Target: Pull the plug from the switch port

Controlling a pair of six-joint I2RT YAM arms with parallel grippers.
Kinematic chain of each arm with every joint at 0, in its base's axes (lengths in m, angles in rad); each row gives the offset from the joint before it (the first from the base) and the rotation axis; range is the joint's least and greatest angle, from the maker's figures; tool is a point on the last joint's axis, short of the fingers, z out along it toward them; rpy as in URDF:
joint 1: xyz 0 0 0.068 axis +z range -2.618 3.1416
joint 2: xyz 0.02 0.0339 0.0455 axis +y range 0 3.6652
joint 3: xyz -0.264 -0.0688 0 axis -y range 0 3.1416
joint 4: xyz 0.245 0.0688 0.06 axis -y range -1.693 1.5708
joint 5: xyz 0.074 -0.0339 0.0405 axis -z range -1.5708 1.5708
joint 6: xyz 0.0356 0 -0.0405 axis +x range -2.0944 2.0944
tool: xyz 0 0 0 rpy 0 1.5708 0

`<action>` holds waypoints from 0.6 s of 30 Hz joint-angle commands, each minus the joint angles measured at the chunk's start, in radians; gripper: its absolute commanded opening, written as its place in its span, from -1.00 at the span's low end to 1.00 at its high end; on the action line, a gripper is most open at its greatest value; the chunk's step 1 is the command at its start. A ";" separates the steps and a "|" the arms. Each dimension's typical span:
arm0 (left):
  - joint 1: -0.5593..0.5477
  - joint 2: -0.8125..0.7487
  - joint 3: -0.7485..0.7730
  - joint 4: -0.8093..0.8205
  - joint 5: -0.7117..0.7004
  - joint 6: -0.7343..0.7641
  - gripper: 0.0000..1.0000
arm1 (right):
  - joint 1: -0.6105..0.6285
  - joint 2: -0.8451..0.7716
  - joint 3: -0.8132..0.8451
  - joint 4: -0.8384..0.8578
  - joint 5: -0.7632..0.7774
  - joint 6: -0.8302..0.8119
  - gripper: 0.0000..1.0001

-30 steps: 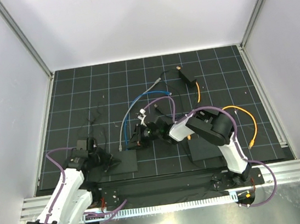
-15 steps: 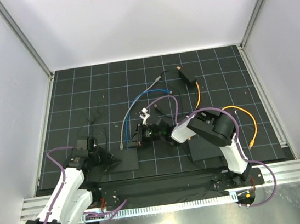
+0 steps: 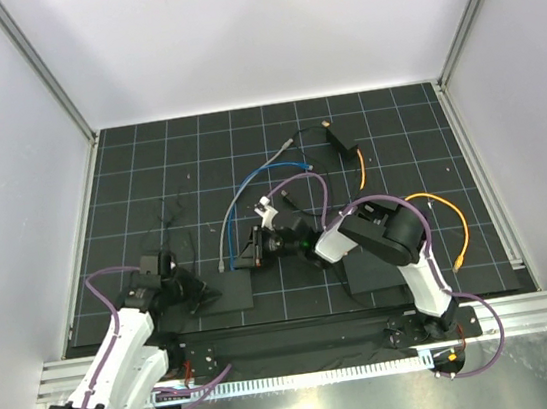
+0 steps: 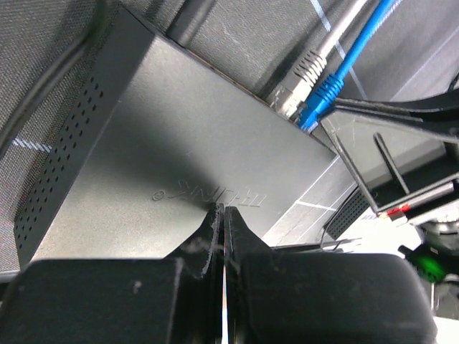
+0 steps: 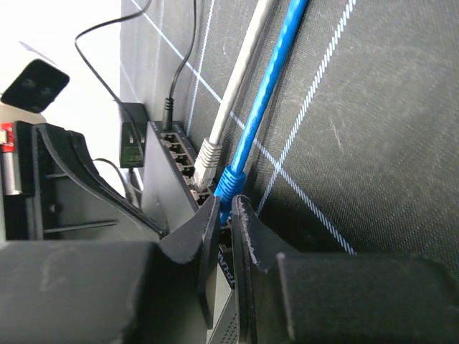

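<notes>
Plug (image 5: 231, 183) on blue cable (image 5: 276, 79) seated in switch (image 4: 158, 165), near edge of counter, left of centre. Right gripper (image 5: 224, 204) fingers nearly together, apparently pinching plug. Left gripper (image 4: 221, 211) fingers pressed together, tips on switch top. Pull-out not yet done.

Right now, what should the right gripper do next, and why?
Probably ease the right gripper straight back: its fingertips close on the blue plug, still seated in the switch, while the shut left gripper seems to steady that box.
</notes>
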State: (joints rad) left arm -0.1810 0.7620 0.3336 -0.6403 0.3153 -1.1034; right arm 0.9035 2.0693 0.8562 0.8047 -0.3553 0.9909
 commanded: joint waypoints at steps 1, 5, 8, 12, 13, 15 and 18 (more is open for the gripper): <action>-0.009 -0.053 -0.013 0.004 0.030 0.053 -1.00 | -0.012 0.017 -0.034 0.162 0.013 0.063 -0.98; -0.011 -0.148 0.050 -0.002 -0.001 0.076 -0.99 | -0.012 0.023 -0.019 0.094 0.012 0.017 -0.98; -0.012 -0.121 0.067 0.013 0.004 0.077 -1.00 | -0.012 0.020 0.018 -0.078 0.009 -0.046 -0.98; -0.034 -0.008 0.044 0.109 0.039 0.080 -1.00 | -0.012 0.037 0.072 -0.176 -0.016 -0.100 -0.98; -0.040 0.035 0.039 0.125 0.042 0.077 -1.00 | -0.012 0.038 0.078 -0.182 -0.019 -0.104 -0.98; -0.061 0.069 0.045 0.143 0.033 0.076 -1.00 | -0.012 0.037 0.086 -0.209 -0.016 -0.112 -0.98; -0.067 0.068 0.045 0.131 0.002 0.074 -1.00 | -0.012 0.034 0.095 -0.229 -0.017 -0.121 -0.98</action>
State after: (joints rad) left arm -0.2398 0.8433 0.3695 -0.5560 0.3275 -1.0401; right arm 0.8944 2.0823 0.9379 0.6956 -0.4007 0.9360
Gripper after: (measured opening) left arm 0.009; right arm 0.036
